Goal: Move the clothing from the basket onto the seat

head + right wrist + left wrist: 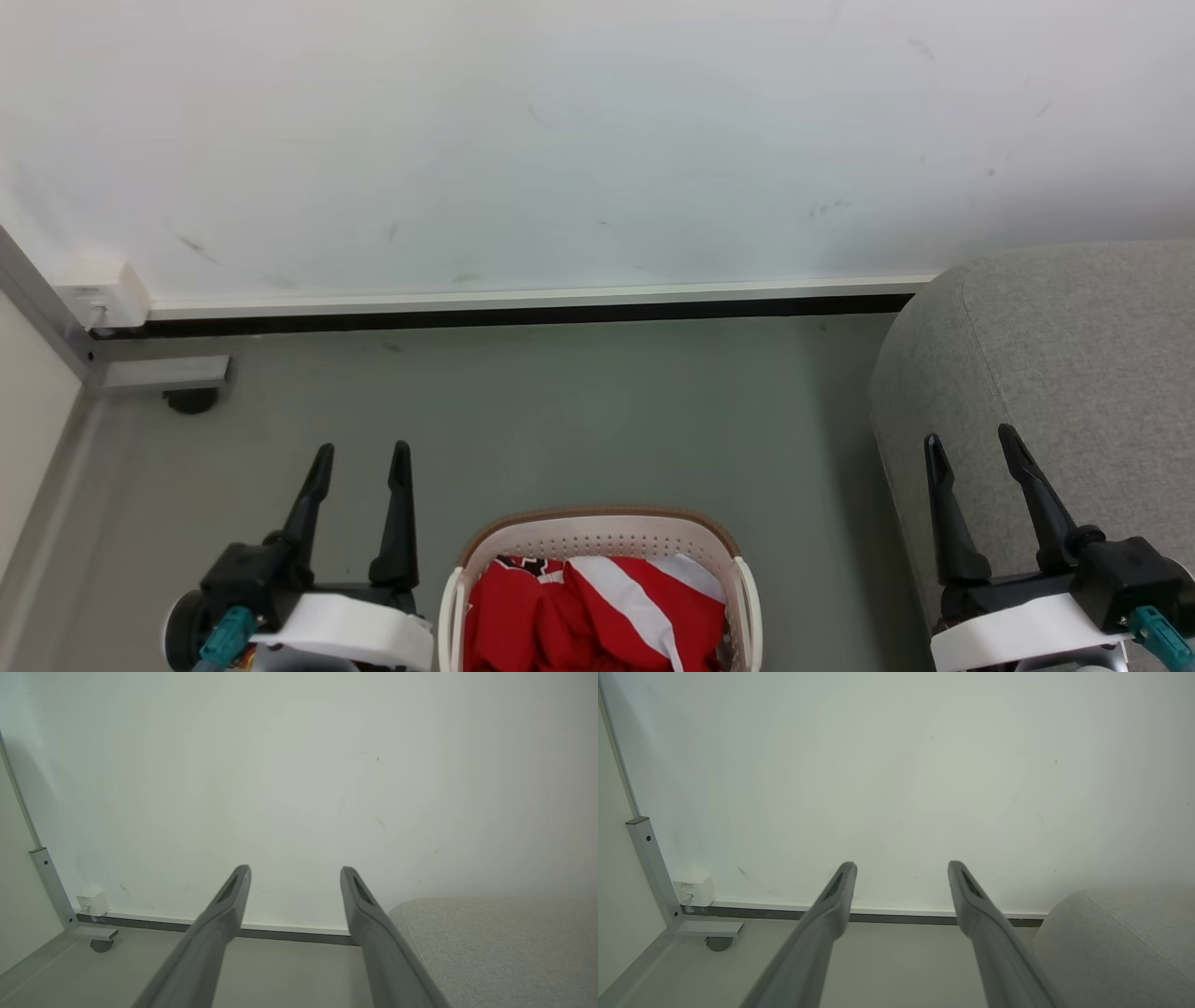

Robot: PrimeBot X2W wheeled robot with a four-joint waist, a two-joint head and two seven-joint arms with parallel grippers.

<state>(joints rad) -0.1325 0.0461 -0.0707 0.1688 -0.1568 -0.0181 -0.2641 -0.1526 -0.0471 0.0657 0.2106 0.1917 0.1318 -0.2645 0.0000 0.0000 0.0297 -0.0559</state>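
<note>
Red clothing with white bands fills the cream-white basket, which stands on the floor at the bottom middle of the head view; a bit of black-and-white print shows at its left. The grey sofa seat rises at the right, also seen as the seat and the seat in the wrist views. My left gripper stands open left of the basket, nothing between its fingers. My right gripper is open in front of the sofa's rounded end. Each wrist view shows its own open gripper pointing at the wall.
A white wall with a dark baseboard closes the far side. At the left corner stand a metal frame post, a white outlet box and a small caster. Bare grey floor lies between basket and wall.
</note>
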